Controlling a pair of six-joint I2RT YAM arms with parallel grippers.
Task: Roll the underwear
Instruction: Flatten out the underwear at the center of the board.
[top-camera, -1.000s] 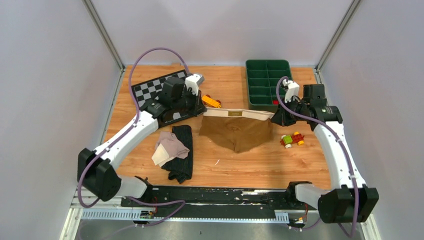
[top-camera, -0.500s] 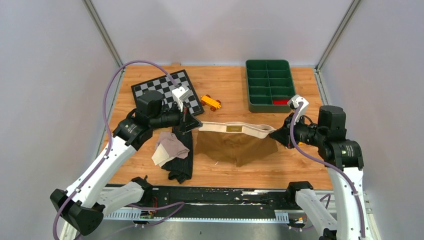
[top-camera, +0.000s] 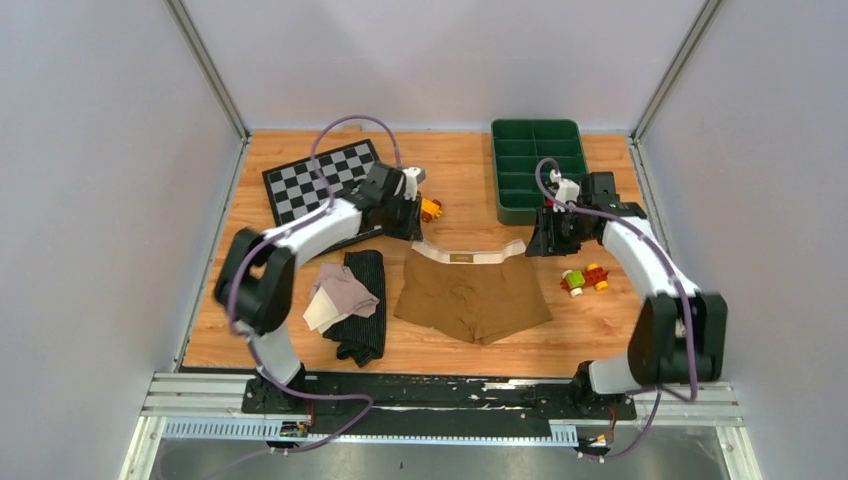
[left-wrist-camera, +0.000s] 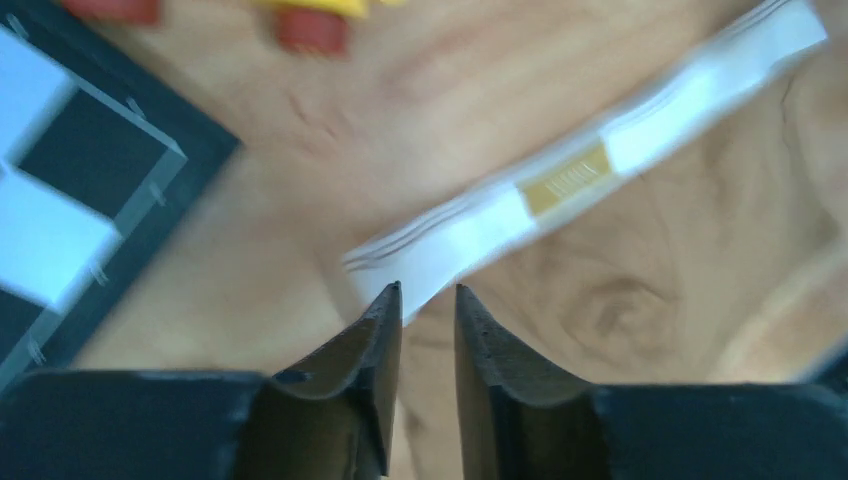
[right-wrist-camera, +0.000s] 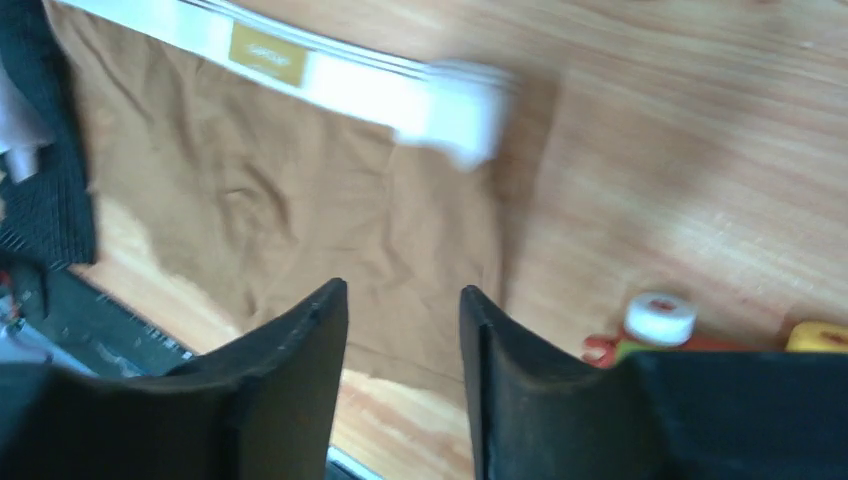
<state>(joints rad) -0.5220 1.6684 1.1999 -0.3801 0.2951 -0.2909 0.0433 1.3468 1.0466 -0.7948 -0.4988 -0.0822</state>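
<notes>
Lying flat mid-table (top-camera: 600, 335) is one tan pair of underwear (top-camera: 470, 300), its cream waistband (top-camera: 470, 252) on the far side. Just left of it is one black pair (top-camera: 365, 325) with one pink pair (top-camera: 340, 292) on top. The left jaws stand narrowly apart by the waistband's left end, and the right jaws are wider apart near its right end, both empty, with one checkered mat (top-camera: 320, 180) and one green tray (top-camera: 536, 124) beyond.

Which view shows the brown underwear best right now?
Top external: the whole brown underwear lies spread flat, unobstructed. Left wrist catches only part of it, blurred; right wrist crops it, blurred.
</notes>
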